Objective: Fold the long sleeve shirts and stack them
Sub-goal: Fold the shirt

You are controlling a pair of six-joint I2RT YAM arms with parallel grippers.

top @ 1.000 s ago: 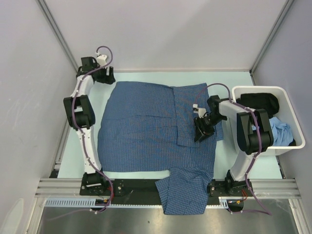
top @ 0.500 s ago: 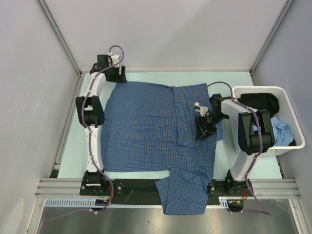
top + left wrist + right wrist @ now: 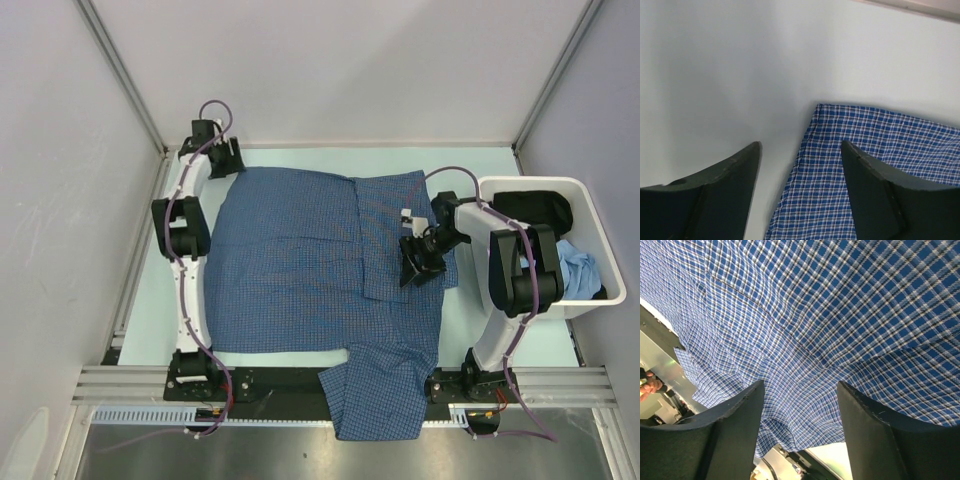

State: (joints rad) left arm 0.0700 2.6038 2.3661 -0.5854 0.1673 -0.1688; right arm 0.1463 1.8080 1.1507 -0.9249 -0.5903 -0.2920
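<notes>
R tool: barely shifted over the last sec, but its jaws have spread. Wrist view shows both fingers apart w/ check cloth running past beyond them and nothing pinched, so it's open. It sits low over the folded-in flap. My read: the flap has been let go and the right-side fold is laid.

L tool: half a sec ago it swung in over the shirt's far-left corner; now it's backed off a little to the left. Jaws have narrowed a touch but stand open and empty. The corner lies just ahead of it, and the cloth edge runs up between the fingers, w/ the right finger over cloth and the left over bare bench. Can't tell if it's touching yet.

Shirt: spread mostly flat between the two tools, w/ one part hanging off the near edge, behind and below the R tool.

What it means: prob. the L tool is lining up on that corner for the left-side fold. The corner is flat on the bench, so it needs a low, thin pinch and could miss.

Bin: just right of the R tool, holds dark cloth and pale-blue cloth. Can't tell if they're shirts. No stack yet.
</notes>
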